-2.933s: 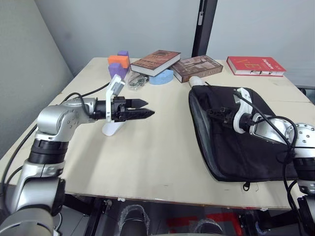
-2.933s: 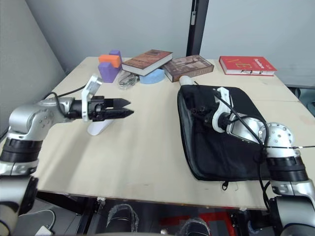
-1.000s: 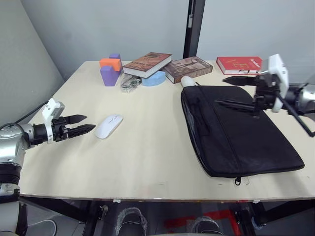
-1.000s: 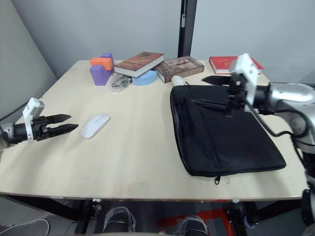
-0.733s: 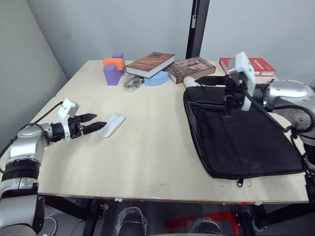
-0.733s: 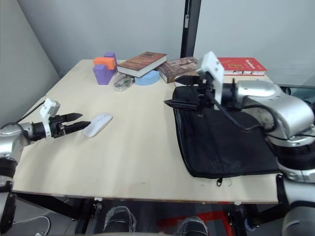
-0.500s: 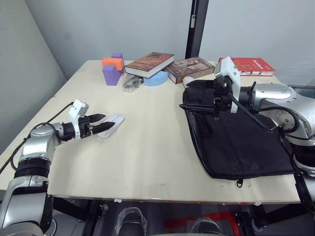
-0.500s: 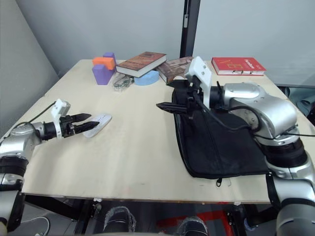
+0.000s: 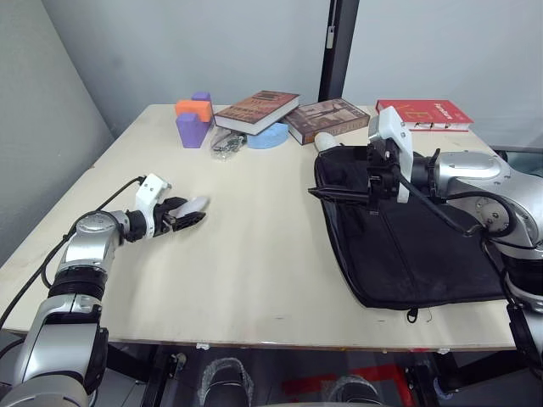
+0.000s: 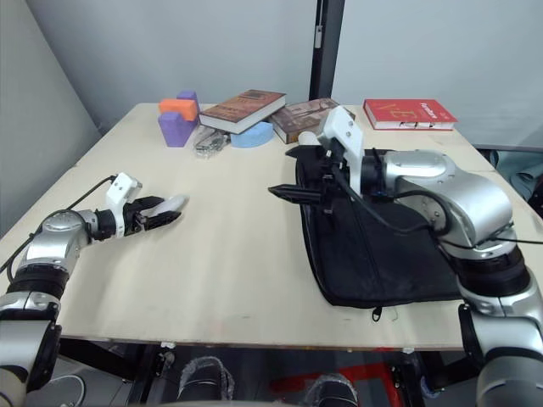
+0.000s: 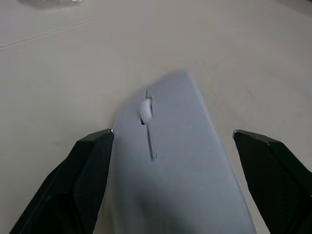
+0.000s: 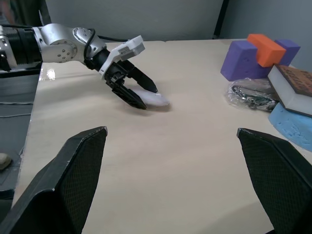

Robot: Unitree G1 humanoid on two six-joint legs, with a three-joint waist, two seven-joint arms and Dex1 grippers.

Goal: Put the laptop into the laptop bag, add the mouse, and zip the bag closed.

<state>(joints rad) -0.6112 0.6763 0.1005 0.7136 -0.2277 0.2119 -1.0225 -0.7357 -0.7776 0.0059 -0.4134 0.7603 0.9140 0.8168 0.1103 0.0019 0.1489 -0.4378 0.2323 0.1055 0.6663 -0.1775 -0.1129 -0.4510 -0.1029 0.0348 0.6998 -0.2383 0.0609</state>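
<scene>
Left wrist view: left gripper fingers spread astride mouse, contact unclear; right gripper spread wide.

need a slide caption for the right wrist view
Left gripper straddles the white mouse on the table, fingers open, seen between the right gripper's open fingers.

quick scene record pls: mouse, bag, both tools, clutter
mouse: white, on the table, between the open fingers of the left tool
bag: black, flat on the robot's right side of the table
left tool: open, straddling the mouse
right tool: open, over the bag's left edge
laptop: cannot tell where it is
clutter: purple and orange blocks, three books, blue disc along the far edge
</scene>
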